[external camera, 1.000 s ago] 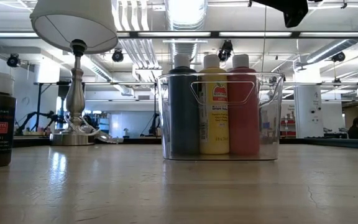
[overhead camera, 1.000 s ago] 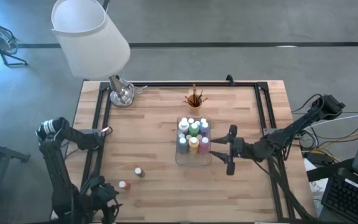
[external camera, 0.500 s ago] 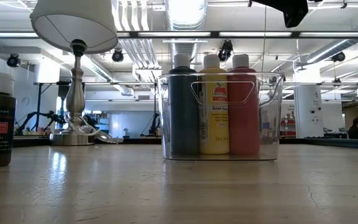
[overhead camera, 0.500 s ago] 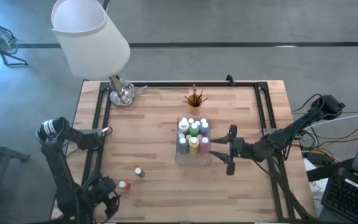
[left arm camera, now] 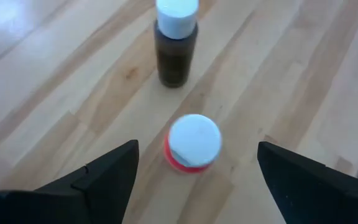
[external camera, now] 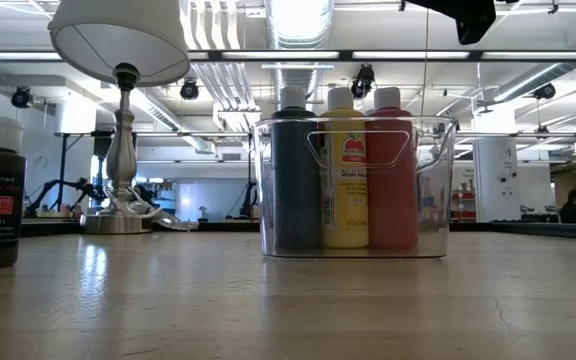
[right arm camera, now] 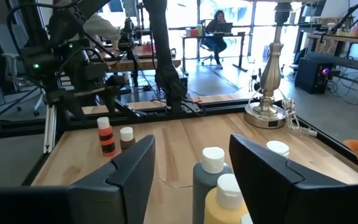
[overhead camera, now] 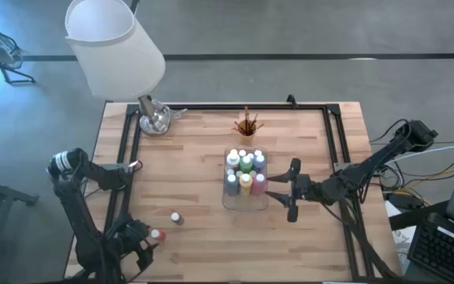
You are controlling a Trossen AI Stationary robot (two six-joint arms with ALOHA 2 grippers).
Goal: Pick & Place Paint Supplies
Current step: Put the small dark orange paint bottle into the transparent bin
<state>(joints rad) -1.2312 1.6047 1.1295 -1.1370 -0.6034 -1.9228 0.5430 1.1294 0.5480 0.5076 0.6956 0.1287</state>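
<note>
Red paint bottle [left arm camera: 192, 143] stands upright on the table's [overhead camera: 203, 197] near-left area, just beyond and below the left gripper's [left arm camera: 194, 180] wide-open fingertips, untouched. Brown bottle [left arm camera: 176, 43] stands just beyond. Right gripper [overhead camera: 288, 192] hovers part-open beside the tray [overhead camera: 246, 203].

- We find the clear rectangular plastic tray [overhead camera: 245, 207] near the middle of the light wooden table [overhead camera: 203, 150], with white-capped paint bottles [overhead camera: 245, 172] standing upright inside it.
- Behind the tray, toward the table's far edge, we see the small orange cup of thin wooden-handled brushes [overhead camera: 247, 125].
- In the far left corner stands the silver-based lamp with a white shade [overhead camera: 153, 117].
- Near the front left, we note two loose bottles: the brown white-capped bottle [overhead camera: 176, 218] and, left of it and nearer the front, the red white-capped bottle [overhead camera: 156, 235], close but apart.
- The left gripper [overhead camera: 136, 241] sits just beside the red bottle.
- The right gripper [overhead camera: 284, 192] sits just right of the tray.
</note>
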